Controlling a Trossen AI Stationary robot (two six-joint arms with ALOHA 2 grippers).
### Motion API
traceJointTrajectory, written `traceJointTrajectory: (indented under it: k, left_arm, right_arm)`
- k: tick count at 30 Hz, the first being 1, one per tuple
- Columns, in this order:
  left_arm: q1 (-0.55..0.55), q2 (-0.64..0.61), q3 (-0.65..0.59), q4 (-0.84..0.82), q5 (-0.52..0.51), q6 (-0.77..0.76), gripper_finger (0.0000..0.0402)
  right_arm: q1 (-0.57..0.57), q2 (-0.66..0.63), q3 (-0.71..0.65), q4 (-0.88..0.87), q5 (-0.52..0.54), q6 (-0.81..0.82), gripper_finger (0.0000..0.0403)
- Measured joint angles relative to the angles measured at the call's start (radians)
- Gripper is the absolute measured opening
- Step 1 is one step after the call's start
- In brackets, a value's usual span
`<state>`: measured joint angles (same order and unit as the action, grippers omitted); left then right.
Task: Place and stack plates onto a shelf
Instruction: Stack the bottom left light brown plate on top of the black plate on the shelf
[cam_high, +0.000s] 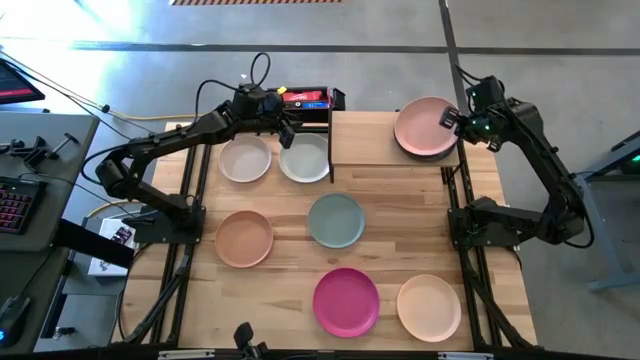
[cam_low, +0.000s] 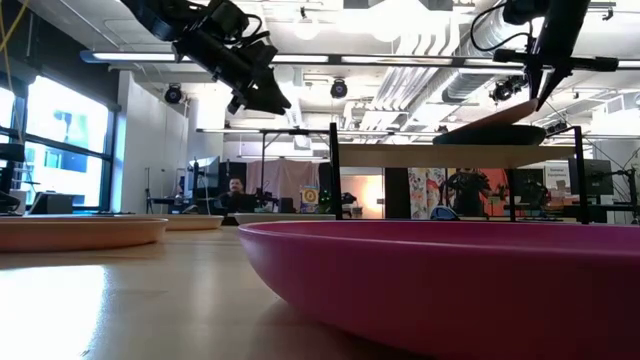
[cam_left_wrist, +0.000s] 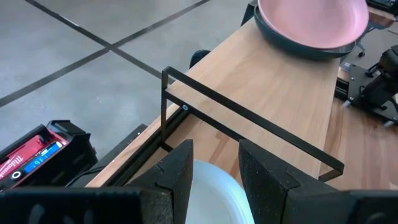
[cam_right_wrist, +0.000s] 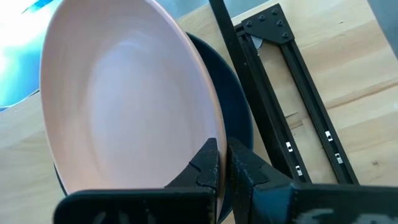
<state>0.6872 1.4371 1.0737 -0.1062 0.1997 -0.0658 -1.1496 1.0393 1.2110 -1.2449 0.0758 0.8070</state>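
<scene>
A pink plate (cam_high: 422, 126) lies tilted on a dark green plate (cam_low: 488, 134) at the right end of the shelf (cam_high: 365, 140), a light-wood board on a black frame at the table's far side. My right gripper (cam_high: 452, 120) is shut on the pink plate's right rim. My left gripper (cam_high: 288, 135) hangs open in the air above two white plates (cam_high: 305, 158) (cam_high: 245, 158) that lie flat on the table left of the shelf. Nothing is between its fingers (cam_left_wrist: 180, 171). My right gripper pinches the pink plate's rim (cam_right_wrist: 208, 127) on its right side between the two fingers (cam_right_wrist: 245, 165), which slant down from above. That side is raised (cam_low: 520, 108), and the opposite edge (cam_low: 450, 129) rests on the dark green plate below.
On the tabletop lie a peach plate (cam_high: 243, 238), a sage green plate (cam_high: 335, 220), a magenta plate (cam_high: 346, 300) and a cream plate (cam_high: 429, 307). The shelf's left half (cam_left_wrist: 273, 81) is bare wood. A red and black case (cam_high: 305, 97) sits beyond the far edge.
</scene>
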Motion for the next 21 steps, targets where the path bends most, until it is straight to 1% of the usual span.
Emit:
traceJointTrajectory:
  k: [8, 10, 14, 17, 21]
  left_arm:
    - [0.0, 0.0, 0.0, 0.0, 0.0, 0.0, 0.0115]
    - [0.0, 0.0, 0.0, 0.0, 0.0, 0.0, 0.0115]
    - [0.0, 0.0, 0.0, 0.0, 0.0, 0.0, 0.0115]
    - [0.0, 0.0, 0.0, 0.0, 0.0, 0.0, 0.0115]
    - [0.0, 0.0, 0.0, 0.0, 0.0, 0.0, 0.0115]
  right_arm:
    - [0.0, 0.004, 0.0, 0.0, 0.003, -0.027, 0.0001]
    - [0.0, 0.005, 0.0, 0.0, 0.003, -0.029, 0.0006]
    - [0.0, 0.01, 0.0, 0.0, 0.003, -0.03, 0.0038]
    - [0.0, 0.014, 0.0, -0.001, 0.025, -0.029, 0.0064]
    - [0.0, 0.02, 0.0, -0.001, 0.024, -0.03, 0.0079]
